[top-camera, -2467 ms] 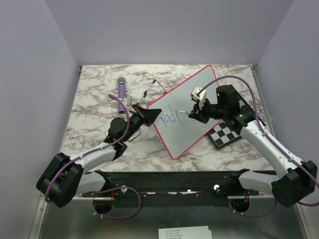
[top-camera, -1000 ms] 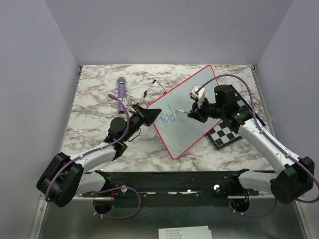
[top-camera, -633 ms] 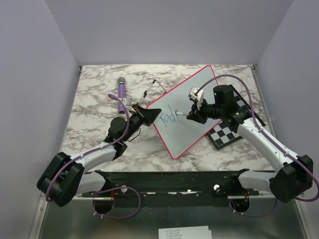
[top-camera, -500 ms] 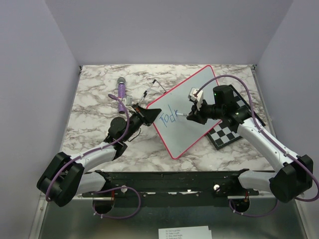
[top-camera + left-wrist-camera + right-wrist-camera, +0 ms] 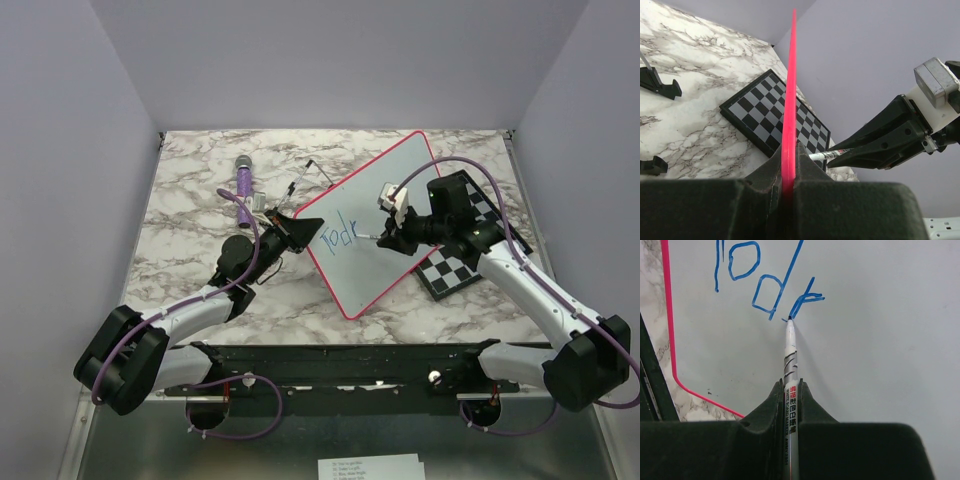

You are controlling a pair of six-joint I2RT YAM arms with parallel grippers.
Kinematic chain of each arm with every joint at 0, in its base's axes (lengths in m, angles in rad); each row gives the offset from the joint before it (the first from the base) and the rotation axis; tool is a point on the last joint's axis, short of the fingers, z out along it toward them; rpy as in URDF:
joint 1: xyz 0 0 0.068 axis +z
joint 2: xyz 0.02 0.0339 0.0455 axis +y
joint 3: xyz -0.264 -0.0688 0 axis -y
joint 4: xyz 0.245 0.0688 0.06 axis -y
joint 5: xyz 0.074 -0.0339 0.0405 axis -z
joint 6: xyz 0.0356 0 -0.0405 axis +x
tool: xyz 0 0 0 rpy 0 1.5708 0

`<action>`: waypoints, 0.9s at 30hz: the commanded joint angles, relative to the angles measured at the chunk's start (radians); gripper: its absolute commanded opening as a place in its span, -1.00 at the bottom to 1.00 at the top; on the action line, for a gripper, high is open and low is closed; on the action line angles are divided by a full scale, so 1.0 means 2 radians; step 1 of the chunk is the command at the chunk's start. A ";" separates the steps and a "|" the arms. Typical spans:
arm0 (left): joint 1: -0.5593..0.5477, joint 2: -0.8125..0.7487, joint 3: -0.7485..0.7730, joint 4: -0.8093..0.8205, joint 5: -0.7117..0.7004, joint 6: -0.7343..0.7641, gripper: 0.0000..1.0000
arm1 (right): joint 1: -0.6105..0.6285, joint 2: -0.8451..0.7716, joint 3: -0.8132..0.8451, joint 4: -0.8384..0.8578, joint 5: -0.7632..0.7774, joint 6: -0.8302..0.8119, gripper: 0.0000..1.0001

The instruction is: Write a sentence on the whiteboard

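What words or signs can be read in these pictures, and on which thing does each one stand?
"Tod" plus one unfinished letter: blue handwriting on the whiteboard.
Marker label: red and black print, too small to read.
Paper sheet at the near edge: printed lines, too blurred to read.

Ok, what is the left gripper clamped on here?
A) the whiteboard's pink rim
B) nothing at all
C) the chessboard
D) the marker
A: the left gripper pinches the pink rim of the whiteboard edge-on, while the right gripper holds the marker.
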 commanded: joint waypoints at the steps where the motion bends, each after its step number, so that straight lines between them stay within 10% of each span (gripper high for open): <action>1: -0.001 -0.014 0.010 0.081 0.014 -0.008 -1.00 | -0.001 -0.004 -0.004 -0.007 0.034 -0.001 -0.99; 27: -0.001 -0.011 0.009 0.084 0.015 -0.008 -1.00 | -0.001 0.026 0.047 0.021 0.032 0.018 -0.99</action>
